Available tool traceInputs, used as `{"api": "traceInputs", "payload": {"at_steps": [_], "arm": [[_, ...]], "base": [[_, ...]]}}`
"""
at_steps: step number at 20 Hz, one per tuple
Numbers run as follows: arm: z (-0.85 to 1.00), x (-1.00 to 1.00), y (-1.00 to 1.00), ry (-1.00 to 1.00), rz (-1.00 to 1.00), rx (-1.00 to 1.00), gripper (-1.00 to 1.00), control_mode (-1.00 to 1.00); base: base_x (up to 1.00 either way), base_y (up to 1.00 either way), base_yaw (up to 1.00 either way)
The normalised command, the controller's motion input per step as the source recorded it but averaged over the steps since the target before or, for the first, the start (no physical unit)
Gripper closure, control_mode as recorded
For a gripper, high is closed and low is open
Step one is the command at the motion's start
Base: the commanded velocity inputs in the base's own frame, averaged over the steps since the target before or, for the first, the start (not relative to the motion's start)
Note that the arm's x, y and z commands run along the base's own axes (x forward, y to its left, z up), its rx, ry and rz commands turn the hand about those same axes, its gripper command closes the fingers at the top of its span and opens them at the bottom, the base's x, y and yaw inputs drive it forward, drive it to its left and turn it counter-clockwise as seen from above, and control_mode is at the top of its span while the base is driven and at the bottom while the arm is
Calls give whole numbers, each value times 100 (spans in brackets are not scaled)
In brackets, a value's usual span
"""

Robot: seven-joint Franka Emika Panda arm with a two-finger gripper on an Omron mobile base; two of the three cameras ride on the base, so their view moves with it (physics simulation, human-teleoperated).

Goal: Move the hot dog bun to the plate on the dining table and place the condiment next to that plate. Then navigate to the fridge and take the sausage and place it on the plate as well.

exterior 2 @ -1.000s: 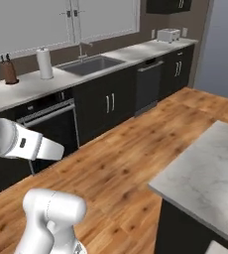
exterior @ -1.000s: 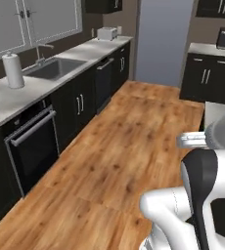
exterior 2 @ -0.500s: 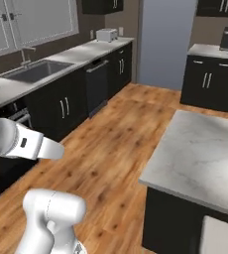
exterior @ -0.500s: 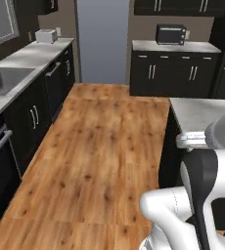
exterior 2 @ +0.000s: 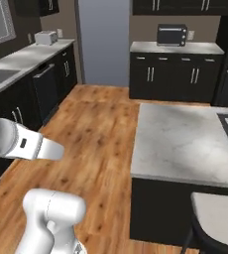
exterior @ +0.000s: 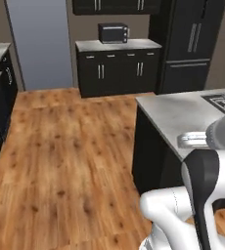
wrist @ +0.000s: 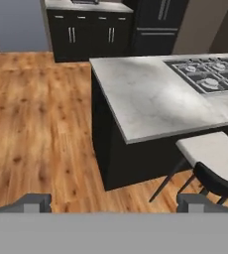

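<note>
Up by the far wall stands the tall black fridge with slim grey handles [exterior: 195, 46], claw [wrist: 114, 202] wide open and empty, and I'd guess the sausage will be light and slick, so grab mid-length.

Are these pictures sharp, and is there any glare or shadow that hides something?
Left base view: soft, the microwave slightly blurred, no glare. Right base view: even light, the marble island top readable, its dark base in shade. Hand view: clearest, with the stove burners distinct and no visible shadow under the stool.
</note>
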Motion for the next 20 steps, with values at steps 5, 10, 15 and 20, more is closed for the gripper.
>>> {"api": "traceInputs", "payload": {"at_steps": [5, 10, 15, 20], "arm": [[0, 0, 0, 0, 0, 0, -100, 100], [0, 0, 0, 0, 0, 0, -100, 100], [0, 0, 0, 0, 0, 0, -100, 100], [0, 0, 0, 0, 0, 0, -100, 100]], "base": [[79, 71, -40], [90, 77, -39], [85, 81, -39], [83, 73, -37]]}}
